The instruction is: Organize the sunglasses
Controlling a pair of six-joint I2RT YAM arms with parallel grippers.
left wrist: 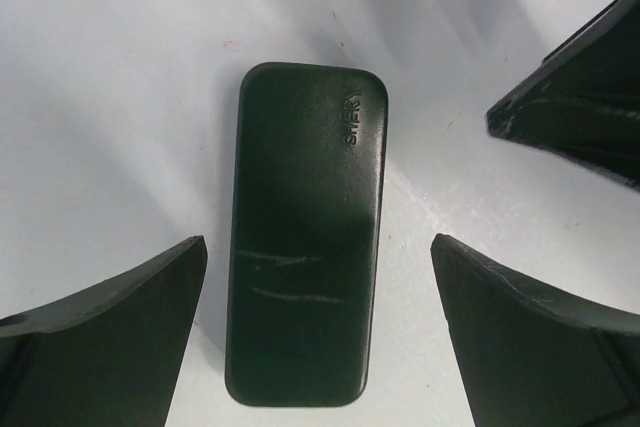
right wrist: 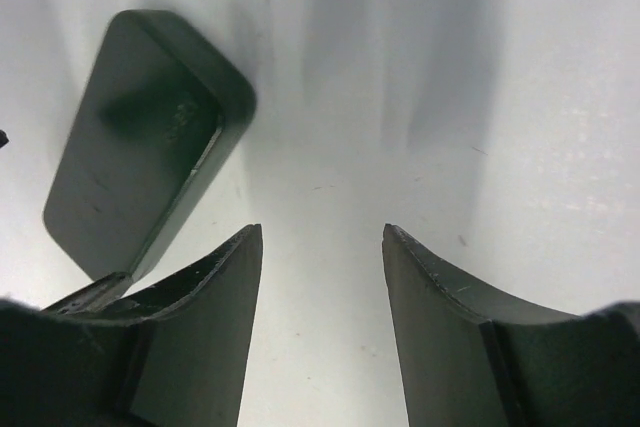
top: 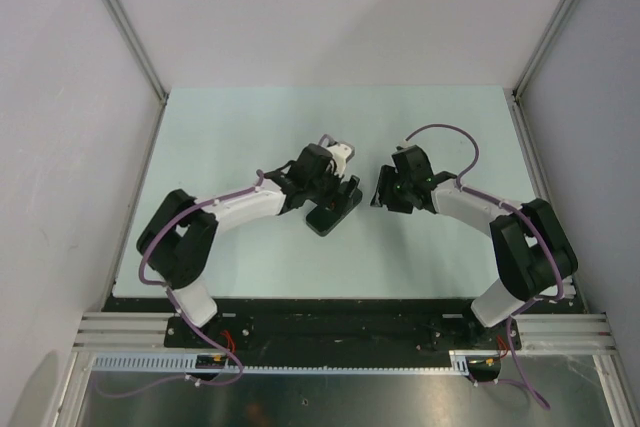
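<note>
The pale green counter (top: 250, 127) takes up most of the overhead view, and both arms lean in toward its middle. The left arm (top: 230, 209) reaches in from the near-left corner and the right arm (top: 480, 212) from the near-right.

The black case (left wrist: 300, 147) lies flat and shut, about halfway between the left and right edges and a bit closer to the near edge than the far one. It has some embossed lettering by one corner and a couple of pale scuffs across the lid.

The left claw (left wrist: 318, 247) sits right above the case with its fingers spread wide, one on each side of it and a clear gap on both sides. It's not gripping anything.

The right claw (right wrist: 322, 232) is just beside the case. Its fingers are parted with only bare counter between them, and the case sits off past its left finger (right wrist: 215, 277). That finger doesn't touch the case.

The sunglasses don't show in any view, so I can't say where they are.
</note>
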